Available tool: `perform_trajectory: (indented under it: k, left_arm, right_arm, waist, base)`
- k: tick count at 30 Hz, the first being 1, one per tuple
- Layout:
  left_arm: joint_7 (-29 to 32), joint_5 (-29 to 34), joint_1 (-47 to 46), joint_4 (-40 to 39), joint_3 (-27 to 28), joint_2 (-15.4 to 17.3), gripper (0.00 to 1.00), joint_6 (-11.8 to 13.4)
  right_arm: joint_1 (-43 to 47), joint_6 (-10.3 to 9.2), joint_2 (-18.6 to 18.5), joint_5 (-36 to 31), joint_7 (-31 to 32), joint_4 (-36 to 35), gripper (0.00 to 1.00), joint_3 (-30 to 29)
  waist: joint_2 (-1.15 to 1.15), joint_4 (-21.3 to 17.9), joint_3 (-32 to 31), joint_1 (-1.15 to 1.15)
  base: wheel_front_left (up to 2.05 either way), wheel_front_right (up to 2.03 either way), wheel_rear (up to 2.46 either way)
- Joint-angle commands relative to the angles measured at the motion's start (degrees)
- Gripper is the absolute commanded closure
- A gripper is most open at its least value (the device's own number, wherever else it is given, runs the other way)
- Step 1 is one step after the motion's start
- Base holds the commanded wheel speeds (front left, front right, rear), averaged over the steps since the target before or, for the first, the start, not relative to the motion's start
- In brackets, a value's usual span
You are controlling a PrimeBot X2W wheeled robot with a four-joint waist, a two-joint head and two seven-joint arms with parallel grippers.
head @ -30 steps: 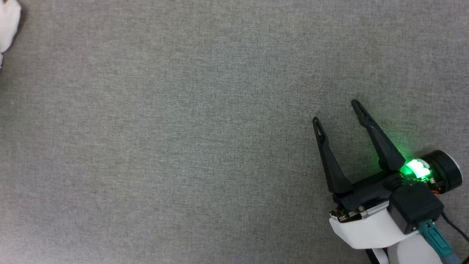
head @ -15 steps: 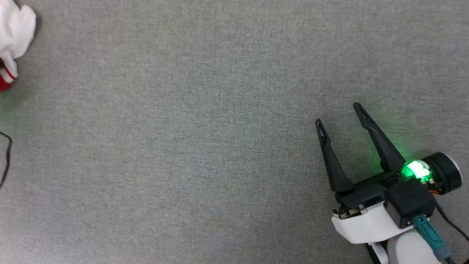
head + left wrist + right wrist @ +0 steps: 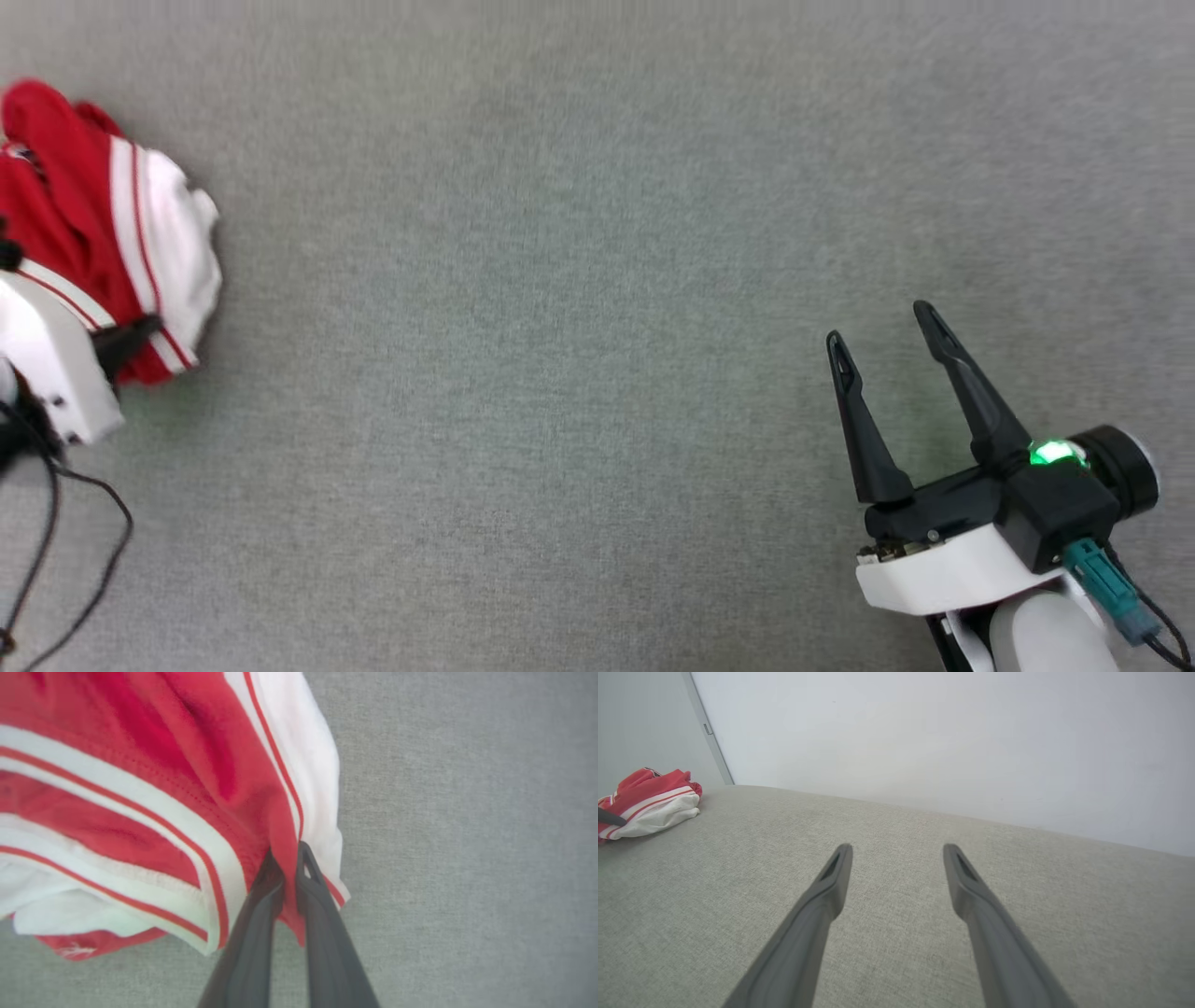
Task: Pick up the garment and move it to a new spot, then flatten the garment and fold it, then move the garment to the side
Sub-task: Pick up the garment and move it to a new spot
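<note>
Left hand (image 3: 288, 854) now clenched on garment (image 3: 84, 215) edge, further into head view; right hand (image 3: 879, 323) spread, empty.

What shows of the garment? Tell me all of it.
The garment is soft red jersey cloth with white panels and red-and-white striped trim, crumpled into a bunch. It sits far to the robot's left on the grey fabric surface, seemingly resting on it. The left gripper is shut on a red fold beside a white edge.
</note>
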Motion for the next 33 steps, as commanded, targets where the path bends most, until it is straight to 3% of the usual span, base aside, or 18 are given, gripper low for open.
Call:
perform_trajectory:
  k: [1, 8, 16, 18, 19, 31, 32, 33]
  left_arm:
    - [-1.3, 0.5, 1.9, -1.5, -1.3, -0.2, 1.00, 0.0]
    - [-7.0, 2.0, 5.9, -7.0, -5.4, -3.1, 1.00, 0.0]
    - [-11.3, 6.1, 7.2, -12.0, -9.5, -10.9, 1.00, 1.4]
    - [-11.9, 7.6, 6.8, -12.6, -10.9, -13.3, 1.00, 2.0]
    - [-12.5, 8.5, 6.4, -12.7, -12.6, -17.9, 1.00, 3.2]
    - [-18.2, 16.9, 1.4, -4.4, -19.6, -35.9, 1.00, 6.2]
    - [-19.3, 17.4, 1.4, -3.5, -19.9, -37.1, 0.71, 6.3]
    - [-20.1, 17.8, 1.5, -2.5, -20.3, -37.8, 0.00, 6.2]
  right_arm:
    - [1.2, -0.04, 0.0, 0.9, -0.4, 0.7, 0.00, 0.2]
    - [2.5, -0.04, 0.0, 3.0, -0.9, 2.7, 0.00, -0.1]
    - [4.2, -0.04, 0.1, 4.5, -1.1, 3.6, 0.00, -1.0]
    - [4.4, -0.04, 0.1, 4.7, -1.1, 3.4, 0.00, -1.2]
    - [4.2, -0.04, 0.1, 5.1, -1.1, 3.0, 0.00, -1.6]
    - [2.8, -0.04, 0.1, 6.3, -1.1, 1.9, 0.00, -1.1]
    - [2.7, -0.04, 0.1, 6.3, -1.1, 1.9, 0.00, -1.0]
    - [2.7, -0.04, 0.1, 6.4, -1.1, 1.9, 0.00, -0.9]
  waist:
    - [0.00, -2.0, -4.7, 0.00]
    - [0.00, -4.4, -9.7, 0.00]
    - [0.00, -7.8, -13.4, 0.00]
    - [0.00, -8.8, -13.7, 0.00]
    - [0.00, -10.5, -13.8, 0.00]
    - [0.00, -17.7, -11.4, 0.00]
    - [0.00, -18.2, -11.3, 0.00]
    - [0.00, -18.5, -11.3, 0.00]
  base:
    - [0.00, 0.00, 0.00]
    - [0.00, 0.00, 0.00]
    - [0.00, 0.00, 0.00]
    - [0.00, 0.00, 0.00]
    - [0.00, 0.00, 0.00]
    - [0.00, 0.00, 0.00]
    - [0.00, 0.00, 0.00]
    - [0.00, 0.00, 0.00]
